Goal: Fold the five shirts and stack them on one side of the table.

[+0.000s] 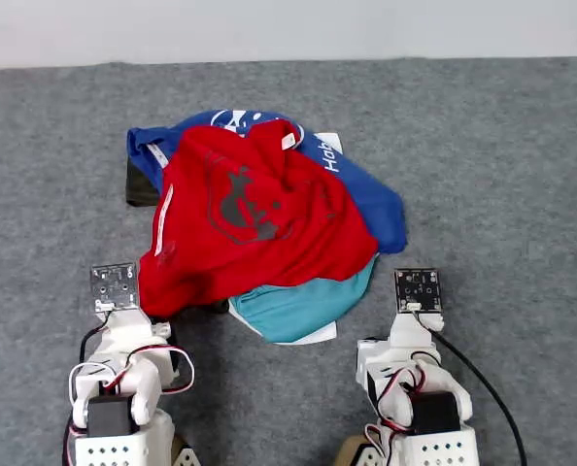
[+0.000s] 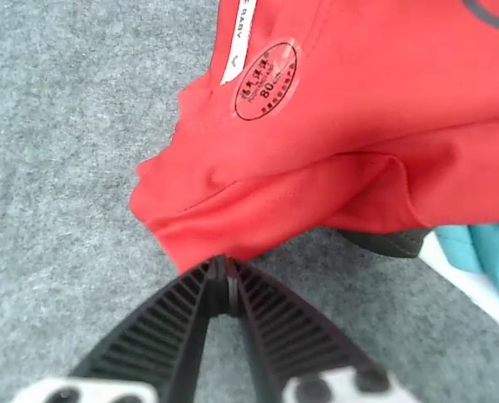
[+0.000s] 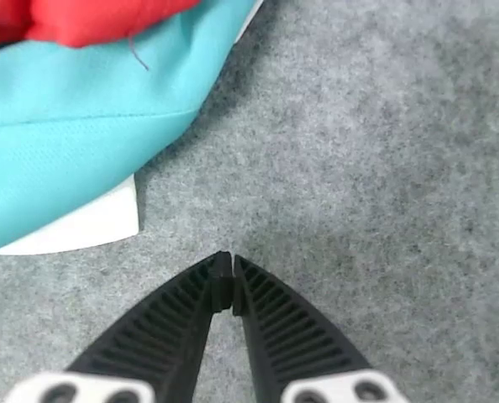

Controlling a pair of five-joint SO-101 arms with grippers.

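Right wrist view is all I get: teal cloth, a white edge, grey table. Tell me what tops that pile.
Observer: A red shirt lies spread on top, covering most of the others.
Operator: Name what else is under it.
Observer: A blue shirt sticks out along the far edge and toward the right arm's side.
Operator: Report the left gripper.
Observer: The left gripper is shut, its tips at the red shirt's near corner. Whether it pinches any cloth, I cannot tell.
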